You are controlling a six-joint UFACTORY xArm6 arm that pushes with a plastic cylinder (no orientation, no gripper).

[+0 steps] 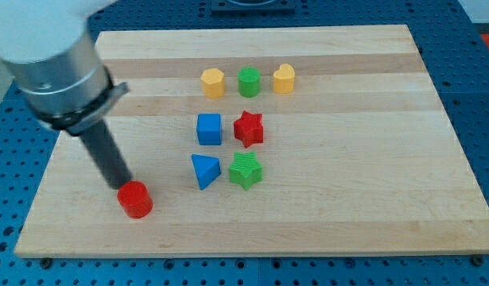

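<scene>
- My tip (123, 187) sits low on the view's left of the worktop (363, 222), at the end of the dark rod that slants down from the silver and white arm in the view's top left corner.
- There are no jaws here, open or closed: the arm ends in the plain rod, and nothing is gripped.
- The tip is against the upper left edge of the red cylinder (135, 199); whether it truly touches or is just beside it, I cannot tell, since the rod's end and the block's rim meet in one spot.
- The red cylinder stands nearest the view's bottom, well apart from all the other blocks, which lie to its right.
- Next up the board, a blue triangle (204, 171) and a green star (246, 171) lie side by side near the middle, close but apart.
- Just above them, a blue cube (209, 129) and a red star (248, 129) form a second pair, the cube over the triangle, the red star over the green one.
- Farthest, toward the view's top, three blocks stand in a row: a yellow hexagon (213, 83) at the left, a green cylinder (249, 82) in the middle, and a yellow heart-like block (284, 79) at the right.
- The wooden worktop rests on a blue perforated surface (479, 119) that shows round its edges.
</scene>
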